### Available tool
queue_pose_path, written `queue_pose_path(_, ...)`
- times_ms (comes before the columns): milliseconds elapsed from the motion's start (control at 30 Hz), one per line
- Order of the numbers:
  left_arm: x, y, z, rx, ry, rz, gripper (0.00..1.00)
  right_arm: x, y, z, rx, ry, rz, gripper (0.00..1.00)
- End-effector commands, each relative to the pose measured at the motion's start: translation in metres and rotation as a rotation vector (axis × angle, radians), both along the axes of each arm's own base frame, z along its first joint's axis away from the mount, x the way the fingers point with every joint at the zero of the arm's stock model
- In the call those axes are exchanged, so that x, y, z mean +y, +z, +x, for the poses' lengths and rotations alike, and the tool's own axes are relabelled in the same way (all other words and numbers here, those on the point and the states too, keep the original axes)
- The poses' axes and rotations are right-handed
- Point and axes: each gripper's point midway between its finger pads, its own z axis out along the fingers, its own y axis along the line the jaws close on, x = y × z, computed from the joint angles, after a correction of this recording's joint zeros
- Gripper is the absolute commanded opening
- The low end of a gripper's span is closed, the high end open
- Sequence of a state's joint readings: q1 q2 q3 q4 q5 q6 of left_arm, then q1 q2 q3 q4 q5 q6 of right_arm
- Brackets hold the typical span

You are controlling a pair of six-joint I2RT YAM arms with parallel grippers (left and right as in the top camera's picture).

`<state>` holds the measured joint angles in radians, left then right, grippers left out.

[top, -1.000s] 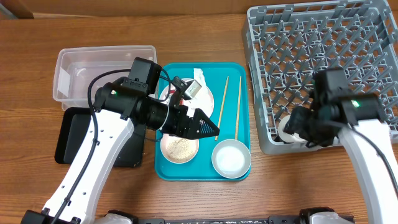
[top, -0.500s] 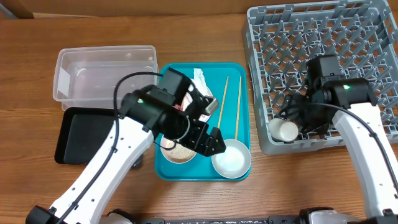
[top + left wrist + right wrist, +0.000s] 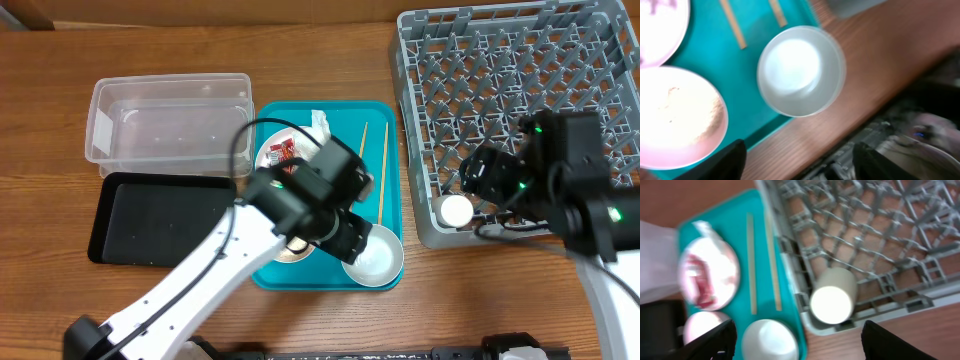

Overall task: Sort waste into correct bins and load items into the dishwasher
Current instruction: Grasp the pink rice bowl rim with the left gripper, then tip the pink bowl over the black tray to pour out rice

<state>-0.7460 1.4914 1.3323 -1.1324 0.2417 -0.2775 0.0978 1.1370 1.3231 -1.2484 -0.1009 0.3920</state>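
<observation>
The left gripper point(image 3: 800, 162) is open wide and holds nothing. The empty white bowl point(image 3: 801, 70) sits on the teal tray point(image 3: 705, 50) just ahead of it. The right gripper point(image 3: 797, 345) is farther away.

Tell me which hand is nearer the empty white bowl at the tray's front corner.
Left. The left hand hovers open right over the empty bowl. The right hand is off at the front edge of the dish rack, beside the cup.
</observation>
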Motion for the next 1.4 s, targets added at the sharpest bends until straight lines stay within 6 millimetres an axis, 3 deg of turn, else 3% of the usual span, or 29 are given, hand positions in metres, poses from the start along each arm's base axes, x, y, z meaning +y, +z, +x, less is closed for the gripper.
queue_pose_path(0, 0.024, -0.025, 0.024, -0.106, 0.192, 0.256, 0.65, 0.007, 0.033, -0.013, -0.114, 0.027, 0.056, 0.83)
queue_pose_path(100, 0.033, -0.045, 0.028, -0.073, 0.307, 0.347, 0.62, 0.006, 0.041, -0.023, -0.143, 0.027, 0.058, 0.84)
queue_pose_path(233, 0.041, -0.069, 0.037, -0.047, 0.410, 0.423, 0.50, 0.005, 0.044, -0.034, -0.147, 0.027, 0.059, 0.85)
queue_pose_path(367, 0.035, -0.089, 0.038, 0.001, 0.416, 0.436, 0.45, 0.005, 0.040, -0.037, -0.125, 0.027, 0.057, 0.86)
queue_pose_path(600, 0.045, -0.127, 0.034, 0.065, 0.465, 0.561, 0.37, 0.005, 0.036, -0.037, -0.106, 0.027, 0.056, 0.86)
queue_pose_path(700, 0.043, -0.136, 0.028, 0.111, 0.458, 0.569, 0.04, 0.005, 0.036, -0.037, -0.106, 0.027, 0.055, 0.86)
queue_pose_path(767, 0.042, -0.136, 0.027, 0.118, 0.456, 0.566, 0.04, 0.005, 0.036, -0.037, -0.106, 0.026, 0.055, 0.86)
queue_pose_path(900, 0.049, -0.121, 0.027, 0.117, 0.479, 0.551, 0.04, 0.005, 0.036, -0.036, -0.107, 0.026, 0.055, 0.86)
queue_pose_path(1033, 0.066, -0.086, 0.034, 0.129, 0.546, 0.462, 0.04, 0.005, 0.036, -0.036, -0.107, 0.027, 0.055, 0.86)
queue_pose_path(1133, 0.075, -0.052, 0.044, 0.126, 0.547, 0.305, 0.04, 0.005, 0.036, -0.036, -0.107, 0.026, 0.055, 0.86)
queue_pose_path(1167, 0.083, -0.030, 0.053, 0.115, 0.549, 0.186, 0.04, 0.005, 0.036, -0.036, -0.107, 0.026, 0.055, 0.86)
queue_pose_path(1300, 0.108, 0.006, 0.070, 0.148, 0.505, -0.109, 0.04, 0.005, 0.036, -0.036, -0.107, 0.026, 0.055, 0.86)
queue_pose_path(1367, 0.121, 0.013, 0.075, 0.181, 0.486, -0.225, 0.04, 0.005, 0.036, -0.036, -0.107, 0.026, 0.055, 0.86)
